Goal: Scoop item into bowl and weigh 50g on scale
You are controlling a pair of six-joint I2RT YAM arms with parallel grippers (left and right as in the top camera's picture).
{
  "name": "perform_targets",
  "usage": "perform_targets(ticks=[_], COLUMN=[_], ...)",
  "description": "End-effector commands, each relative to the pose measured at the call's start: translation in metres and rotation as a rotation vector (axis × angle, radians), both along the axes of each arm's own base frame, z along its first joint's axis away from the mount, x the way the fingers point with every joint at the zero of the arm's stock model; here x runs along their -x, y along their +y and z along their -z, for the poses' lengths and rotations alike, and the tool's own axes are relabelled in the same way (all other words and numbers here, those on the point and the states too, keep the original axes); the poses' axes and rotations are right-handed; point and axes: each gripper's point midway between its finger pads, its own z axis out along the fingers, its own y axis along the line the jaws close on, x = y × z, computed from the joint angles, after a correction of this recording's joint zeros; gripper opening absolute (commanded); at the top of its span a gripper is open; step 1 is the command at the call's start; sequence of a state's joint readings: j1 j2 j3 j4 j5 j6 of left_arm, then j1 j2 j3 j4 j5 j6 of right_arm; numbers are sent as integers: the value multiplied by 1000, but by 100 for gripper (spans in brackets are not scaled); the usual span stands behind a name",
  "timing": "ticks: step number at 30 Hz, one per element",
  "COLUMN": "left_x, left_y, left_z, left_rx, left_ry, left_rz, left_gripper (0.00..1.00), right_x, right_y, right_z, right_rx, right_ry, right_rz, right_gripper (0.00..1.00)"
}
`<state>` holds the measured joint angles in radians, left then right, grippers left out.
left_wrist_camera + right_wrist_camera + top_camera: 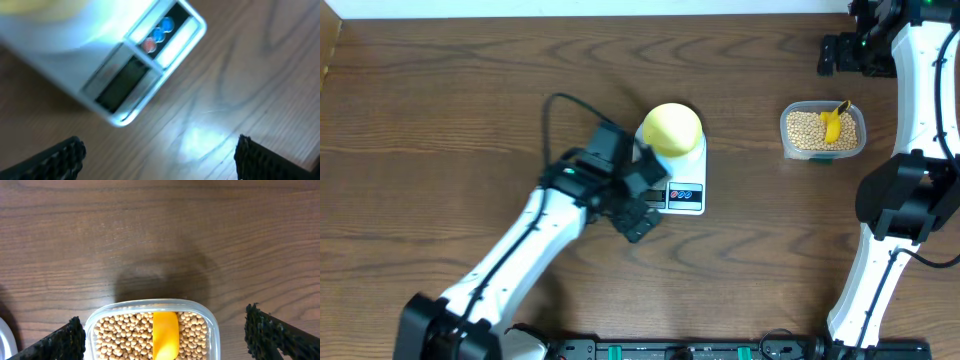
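Overhead view: the flat white rect. digital scale point(686, 188) is seen near mid-table, w/ the small round pale-yellow bowl point(672, 128) set on its platform. The left gripper point(159, 160) is held just beside the scale's display edge. Its jaws are spread wide & nothing is gripped btwn them.

In the left wrist view, only the brown wooden table point(225, 100) is seen btwn the two black fingertips point(57, 159). The scale lies beyond the jaws, nearer the finger at frame-left, skewed diagonally & apart from both pads. Its grey display point(122, 82) & round buttons point(159, 34) (two blue, one red) are turned toward the jaws. The picture is blurred, so no reading can be made out. The bowl is glimpsed only as a yellow smear past the scale, on the side away from the jaws.

The right gripper point(167, 341) is likewise spread wide, w/ nothing clasped. In the right wrist view, the clear rounded-rect. plastic tub point(150, 302) is framed btwn its two fingers, cut off by the lower edge, w/ table showing either side. The tub is filled w/ tiny round tan beans point(122, 335). A bright yellow scoop point(165, 332) lies in them, in line w/ the middle of the gap.

Overhead, these jaws are seen near the tub but not touching it. The tub is well apart from scale & bowl.
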<state>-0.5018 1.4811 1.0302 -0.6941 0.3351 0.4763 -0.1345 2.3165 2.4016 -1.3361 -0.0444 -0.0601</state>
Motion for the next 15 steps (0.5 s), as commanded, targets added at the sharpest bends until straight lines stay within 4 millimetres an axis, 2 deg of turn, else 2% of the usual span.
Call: perform_targets(ticks=[1, 4, 7, 10, 15], left_x=[3, 2, -7, -20, -46], left_y=[-22, -39, -43, -31, 8], left_z=[4, 5, 7, 8, 11], left_rx=[18, 64, 31, -71, -174], left_ry=[37, 117, 142, 106, 60], left_rz=[74, 100, 128, 110, -22], left_gripper=[97, 97, 98, 98, 98], right_x=[-2, -2, -2, -2, -2], right_y=[-3, -3, -3, -3, -3], right_z=[-5, -5, -5, -5, -5], right_rx=[11, 11, 11, 11, 11], right_ry=[-15, -15, -15, -15, -15], right_rz=[4, 4, 4, 4, 4], right_gripper=[99, 99, 99, 99, 99])
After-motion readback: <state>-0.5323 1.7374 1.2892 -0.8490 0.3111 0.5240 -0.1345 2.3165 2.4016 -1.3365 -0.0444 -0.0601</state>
